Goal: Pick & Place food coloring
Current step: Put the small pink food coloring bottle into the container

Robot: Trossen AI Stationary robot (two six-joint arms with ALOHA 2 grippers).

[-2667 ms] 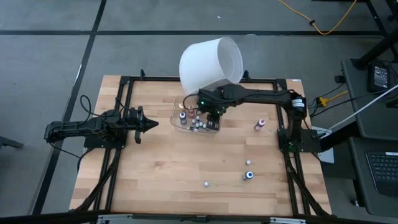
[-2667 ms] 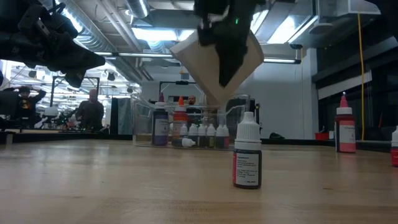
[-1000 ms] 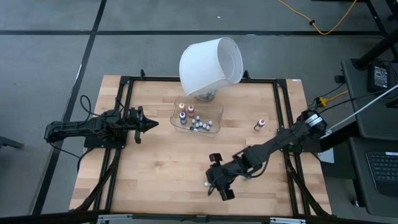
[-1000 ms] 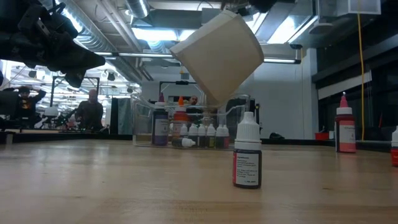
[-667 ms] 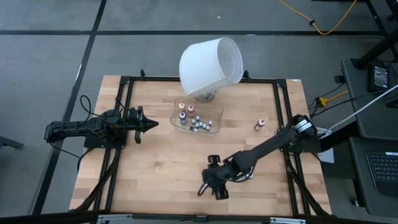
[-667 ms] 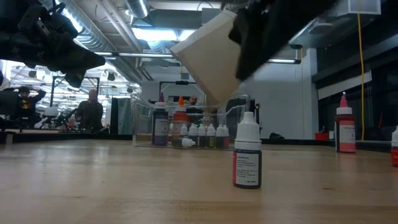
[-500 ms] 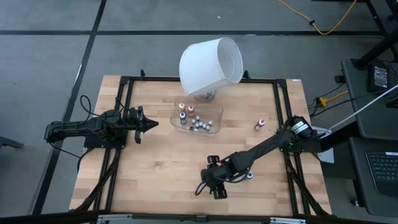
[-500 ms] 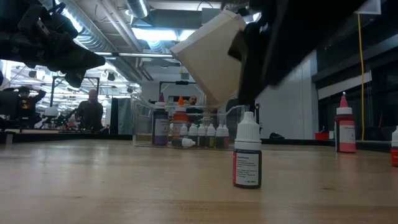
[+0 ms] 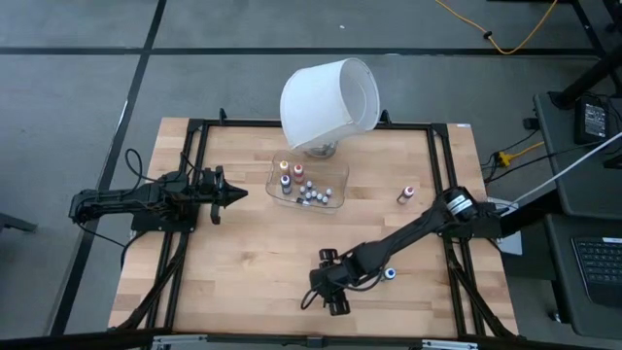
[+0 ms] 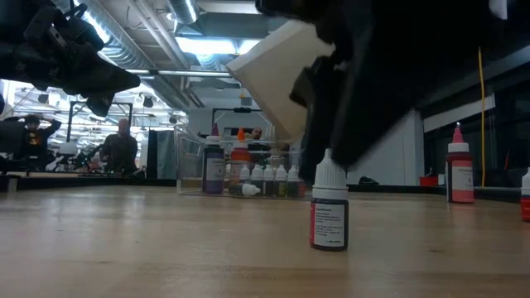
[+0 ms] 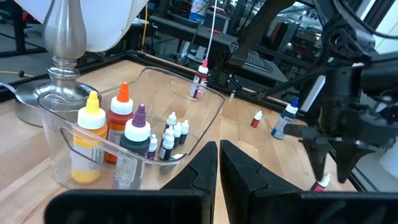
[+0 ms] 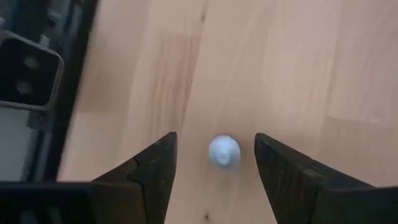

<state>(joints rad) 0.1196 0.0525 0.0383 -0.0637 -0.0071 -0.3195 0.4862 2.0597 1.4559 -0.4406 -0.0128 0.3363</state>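
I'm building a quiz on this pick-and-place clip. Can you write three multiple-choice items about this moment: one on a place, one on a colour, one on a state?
1. Where is the right gripper?
A. Over the clear tray
B. Above a small white-capped bottle on the table's near part
C. Parked at the table's left edge

2. What colour is the cap of the bottle between the yellow-capped and purple-capped ones in the clear tray?
A. Orange
B. Green
C. Black

3. How do the right gripper's fingers stand?
A. Shut on a bottle
B. Shut on nothing
C. Open, one on each side of the bottle

Answers:
1 B: the right wrist view looks down on the white-capped bottle on bare wood.
2 A: the orange-capped bottle shows in the left wrist view.
3 C: wood shows between each finger and the cap.
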